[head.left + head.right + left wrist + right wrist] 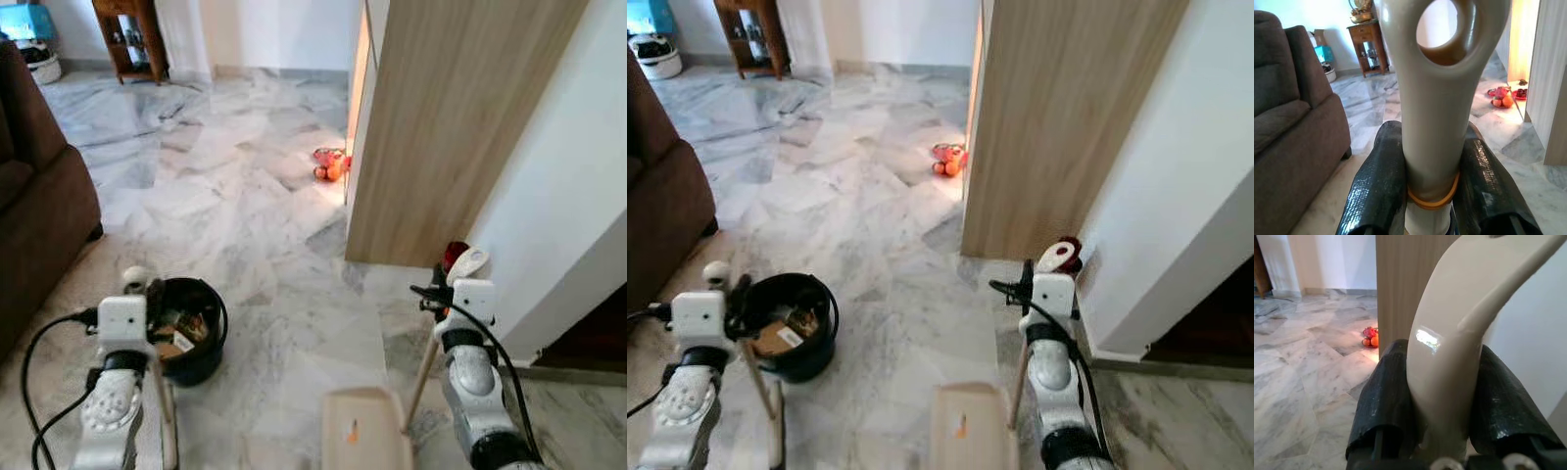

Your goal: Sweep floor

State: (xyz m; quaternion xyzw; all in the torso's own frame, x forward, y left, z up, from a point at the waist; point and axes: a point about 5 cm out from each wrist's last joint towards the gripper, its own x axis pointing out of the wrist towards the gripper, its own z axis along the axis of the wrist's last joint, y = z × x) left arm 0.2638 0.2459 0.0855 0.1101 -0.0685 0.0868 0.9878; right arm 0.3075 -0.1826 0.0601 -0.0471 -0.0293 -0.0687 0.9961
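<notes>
My left gripper [135, 286] is shut on the cream broom handle [1437, 98], just below its hanging hole. The broom's stick [167, 416] runs down beside my left arm. My right gripper [458, 274] is shut on the curved cream top of the dustpan handle [1459, 318]; its pale stick [421, 382] slants down to the beige dustpan [367, 431] on the marble floor [265, 225] between my arms. A black bucket [201, 362] holding scraps of rubbish stands on the floor right beside my left gripper.
A brown sofa [39, 196] fills the left side. A wood-panelled wall [441, 127] and a white wall [558, 196] close the right. A plate of red and orange fruit [331, 164] lies on the floor by the panel's edge. A wooden side table [132, 39] stands at the back.
</notes>
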